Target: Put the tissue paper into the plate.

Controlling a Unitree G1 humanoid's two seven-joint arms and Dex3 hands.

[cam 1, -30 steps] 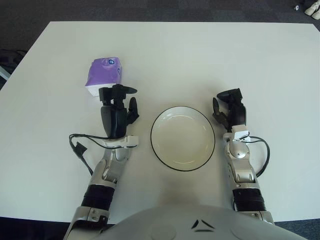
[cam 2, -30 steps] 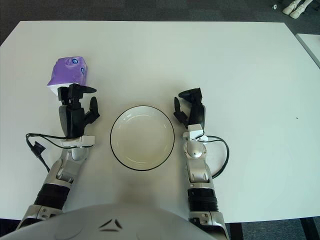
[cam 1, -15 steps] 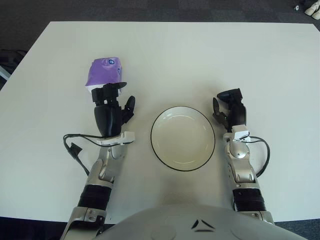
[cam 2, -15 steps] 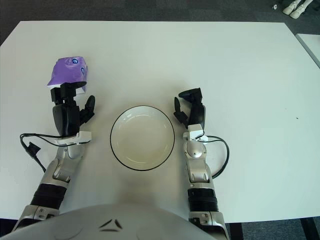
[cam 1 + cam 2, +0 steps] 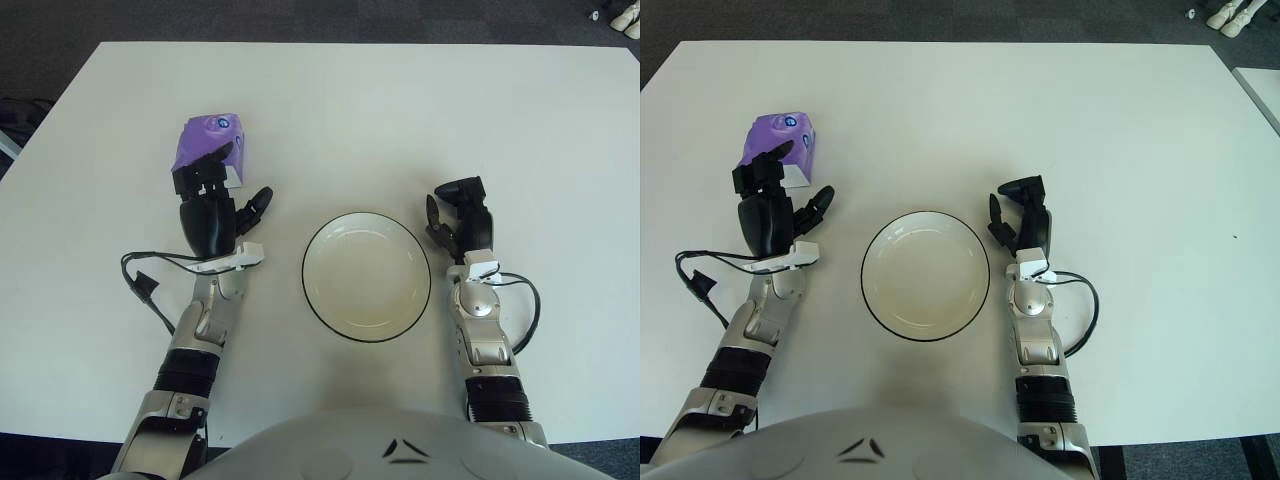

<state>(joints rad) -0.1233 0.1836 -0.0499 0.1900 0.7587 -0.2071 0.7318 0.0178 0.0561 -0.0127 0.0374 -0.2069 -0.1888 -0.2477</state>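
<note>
Now the step in hand is the grasp itself: the left hand [image 5: 207, 215] reaches up toward the purple tissue pack [image 5: 205, 147], and it would do well to bring the open fingers [image 5: 203, 170] further over the pack so that they fall on either side of its body, not only on its near edge, before closing. A soft wrapper like this will likely crush and slip, so a squeeze across the middle seems safer than a pinch at the corner. The pack lies on the white bench [image 5: 350, 110], in the far left part, well apart from the empty white plate [image 5: 366, 276] with its dark rim, which sits between the two arms. The left hand's fingers are spread apart and hold nothing; their tips show over the near lower edge of the pack, though whether they touch it cannot be told. The thumb points off to the right, clear of the pack. The right hand [image 5: 459, 217] shows just beside the plate, on its right, curled and holding nothing.
</note>
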